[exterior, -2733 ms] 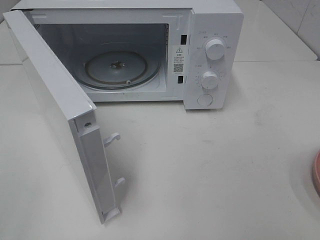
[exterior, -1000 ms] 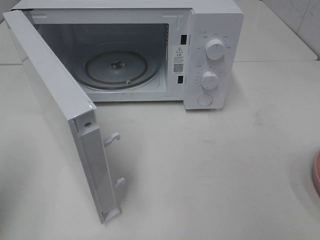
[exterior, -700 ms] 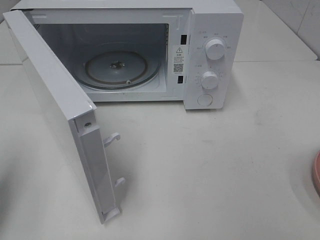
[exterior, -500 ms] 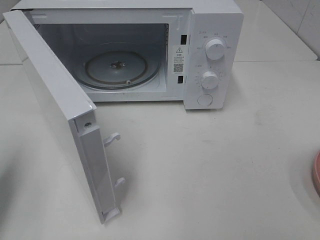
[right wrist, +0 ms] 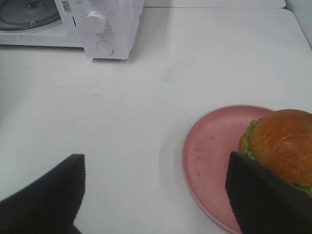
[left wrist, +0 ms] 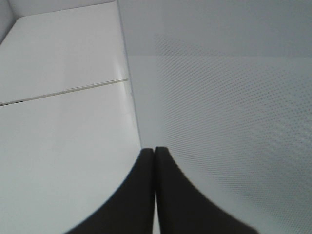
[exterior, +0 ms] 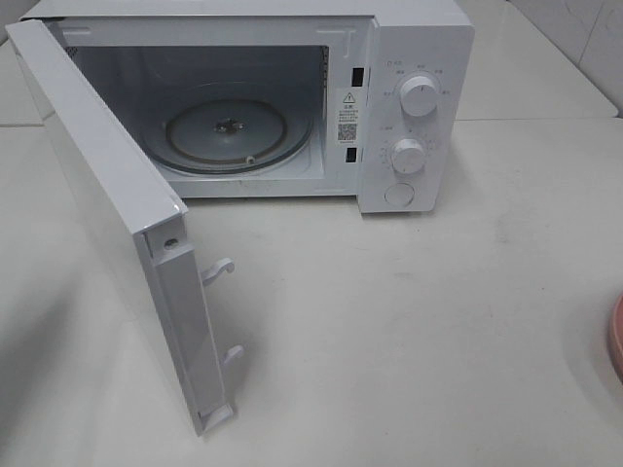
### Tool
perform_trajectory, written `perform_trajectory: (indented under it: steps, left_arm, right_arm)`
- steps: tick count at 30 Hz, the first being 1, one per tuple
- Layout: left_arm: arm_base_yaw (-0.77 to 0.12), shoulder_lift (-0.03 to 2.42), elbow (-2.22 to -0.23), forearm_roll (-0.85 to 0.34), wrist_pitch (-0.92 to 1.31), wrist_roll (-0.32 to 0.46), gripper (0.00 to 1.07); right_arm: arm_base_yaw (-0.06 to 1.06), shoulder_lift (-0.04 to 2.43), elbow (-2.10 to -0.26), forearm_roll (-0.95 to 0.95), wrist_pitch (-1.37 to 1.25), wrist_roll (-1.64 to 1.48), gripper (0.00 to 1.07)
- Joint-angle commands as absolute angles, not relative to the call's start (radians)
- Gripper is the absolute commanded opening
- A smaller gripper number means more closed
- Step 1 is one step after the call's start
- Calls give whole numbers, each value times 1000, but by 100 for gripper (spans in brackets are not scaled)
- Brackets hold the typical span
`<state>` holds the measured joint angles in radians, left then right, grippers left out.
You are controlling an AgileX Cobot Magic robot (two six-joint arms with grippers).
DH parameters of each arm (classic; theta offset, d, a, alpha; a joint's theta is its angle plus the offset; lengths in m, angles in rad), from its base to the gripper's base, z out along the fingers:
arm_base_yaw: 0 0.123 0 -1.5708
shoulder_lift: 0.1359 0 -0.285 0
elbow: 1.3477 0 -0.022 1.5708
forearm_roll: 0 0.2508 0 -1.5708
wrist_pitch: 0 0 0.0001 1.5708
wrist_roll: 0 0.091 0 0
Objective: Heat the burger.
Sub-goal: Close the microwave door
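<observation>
The burger (right wrist: 282, 145), with a glossy brown bun and green lettuce, sits on the right side of a round pink plate (right wrist: 209, 146) in the right wrist view. My right gripper (right wrist: 156, 161) is open above the white table, just short of the plate and holding nothing. Its one finger (right wrist: 263, 195) is close to the burger. In the exterior high view the burger is out of sight and only the plate's rim (exterior: 616, 341) shows at the right edge. My left gripper (left wrist: 155, 150) is shut and empty, its tips close to the dotted outer face of the microwave door (left wrist: 224, 97).
The white microwave (exterior: 414, 58) stands at the back of the table. Its door (exterior: 117, 204) is swung wide open to the left, and the glass turntable (exterior: 229, 131) inside is bare. Two knobs and a button are on its right panel.
A faint shadow at the table's left edge has shifted a little. The microwave, its door and the plate stand as before.
</observation>
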<state>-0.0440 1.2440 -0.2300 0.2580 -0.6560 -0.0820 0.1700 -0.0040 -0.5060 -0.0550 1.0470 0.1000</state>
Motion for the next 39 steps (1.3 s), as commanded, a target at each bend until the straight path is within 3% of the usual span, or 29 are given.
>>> perform_trajectory:
  steps: [1, 7, 19, 29, 37, 39]
  left_arm:
    - [-67, 1303, -231, 305, -762, -119, 0]
    - [-149, 1420, -269, 308, -846, -118, 0]
    - [-223, 1541, -317, 285, -937, -112, 0]
    - [-305, 1592, -384, 204, -936, -75, 0]
    - [-381, 1638, -434, 81, -921, -59, 0]
    - [-421, 1655, -463, 31, -895, -22, 0]
  right_arm:
    - [163, -31, -506, -57, 1037, 89, 76]
    - [163, -31, -506, -57, 1037, 89, 76]
    - [163, -31, -506, -57, 1037, 89, 76]
    - [163, -31, -506, -57, 1037, 89, 76]
    - [163, -30, -506, -57, 1037, 89, 76]
    - [163, -30, -506, -57, 1037, 89, 76]
